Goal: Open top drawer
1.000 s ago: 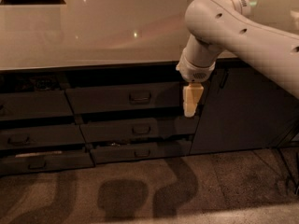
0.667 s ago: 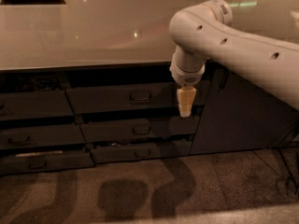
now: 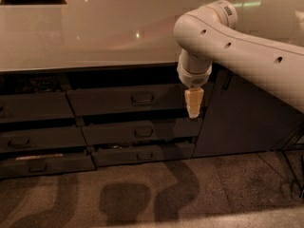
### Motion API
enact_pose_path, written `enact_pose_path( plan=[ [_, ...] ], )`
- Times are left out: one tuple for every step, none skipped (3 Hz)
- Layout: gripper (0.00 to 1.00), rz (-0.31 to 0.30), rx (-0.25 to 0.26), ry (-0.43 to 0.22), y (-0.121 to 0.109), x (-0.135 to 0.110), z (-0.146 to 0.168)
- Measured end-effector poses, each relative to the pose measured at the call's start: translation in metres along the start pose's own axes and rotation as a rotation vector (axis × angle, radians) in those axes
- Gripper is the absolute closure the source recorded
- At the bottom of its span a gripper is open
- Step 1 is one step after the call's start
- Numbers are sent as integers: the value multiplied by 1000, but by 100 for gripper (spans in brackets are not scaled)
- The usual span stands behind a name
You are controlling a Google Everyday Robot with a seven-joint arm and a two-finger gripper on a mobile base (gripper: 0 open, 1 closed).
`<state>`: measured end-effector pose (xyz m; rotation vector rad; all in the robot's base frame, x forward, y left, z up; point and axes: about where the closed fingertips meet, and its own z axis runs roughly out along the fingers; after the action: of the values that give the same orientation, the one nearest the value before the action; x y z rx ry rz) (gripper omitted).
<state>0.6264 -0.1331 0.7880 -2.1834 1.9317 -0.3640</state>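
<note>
The top drawer (image 3: 109, 101) sits directly under the front edge of the pale, glossy tabletop (image 3: 95, 37), in the middle column of dark grey fronts. Its small loop handle (image 3: 142, 98) is at the centre of the front. A dark gap runs between the front's upper edge and the tabletop.

The end effector (image 3: 193, 103) hangs pointing straight down in front of the right end of that drawer front, well to the right of the handle. Its cream tip is level with the front's lower edge. I cannot tell whether it is wide or narrow, nor whether it touches the front. The white arm (image 3: 237, 46) comes in from the right, above it.

Two shallower drawers (image 3: 142, 132) lie below, and another column of drawers (image 3: 33, 108) stands to the left. A tall cabinet door (image 3: 242, 118) with a vertical handle (image 3: 227, 80) is on the right. Shadows of the arm fall on the carpeted floor (image 3: 142, 194).
</note>
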Motion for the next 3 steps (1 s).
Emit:
enact_pose_path(
  plan=[
    [0,-22,-16,-92,-1,-2,3],
    [0,-69,-48,-267,-4,-7,6],
    [0,-101,-40,-295,-7,-13,3]
  ],
)
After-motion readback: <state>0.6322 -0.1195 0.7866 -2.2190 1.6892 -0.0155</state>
